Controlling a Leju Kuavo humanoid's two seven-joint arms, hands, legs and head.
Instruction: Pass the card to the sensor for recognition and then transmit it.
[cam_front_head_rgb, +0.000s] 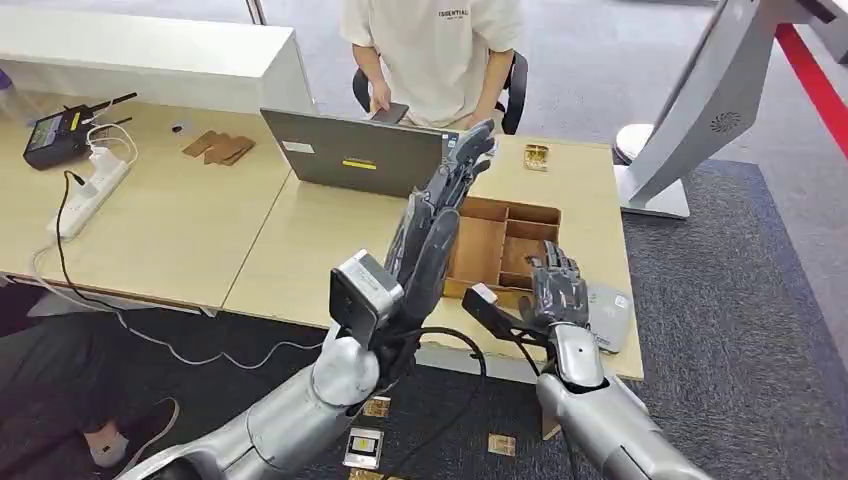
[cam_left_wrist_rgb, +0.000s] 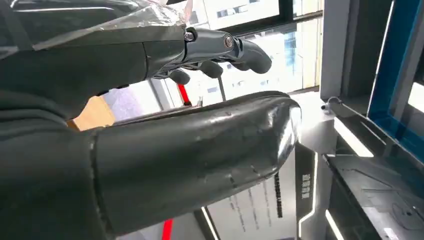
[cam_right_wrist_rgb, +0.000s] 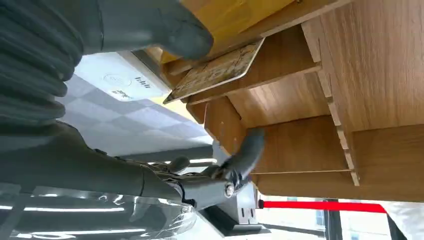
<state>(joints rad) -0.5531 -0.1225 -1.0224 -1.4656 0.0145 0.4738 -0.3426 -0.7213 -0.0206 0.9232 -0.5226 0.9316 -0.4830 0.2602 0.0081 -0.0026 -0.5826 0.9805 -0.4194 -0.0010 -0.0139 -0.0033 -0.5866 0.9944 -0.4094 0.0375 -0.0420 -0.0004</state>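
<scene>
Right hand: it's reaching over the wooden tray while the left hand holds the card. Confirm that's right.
Not quite. The card sits under the thumb of the right hand, as the right wrist view shows. The right hand is indeed over the wooden tray; the left hand is raised, its fingers holding nothing.

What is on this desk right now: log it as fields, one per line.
left robot hand: raised above the light wooden desk, fingers straight, holding nothing
right robot hand: at the front edge of the brown wooden compartment tray
gold patterned card: under the right thumb at the tray; grip unclear
flat grey reader pad: on the desk beside the right robot hand
grey laptop: behind the tray, a seated person at it
</scene>
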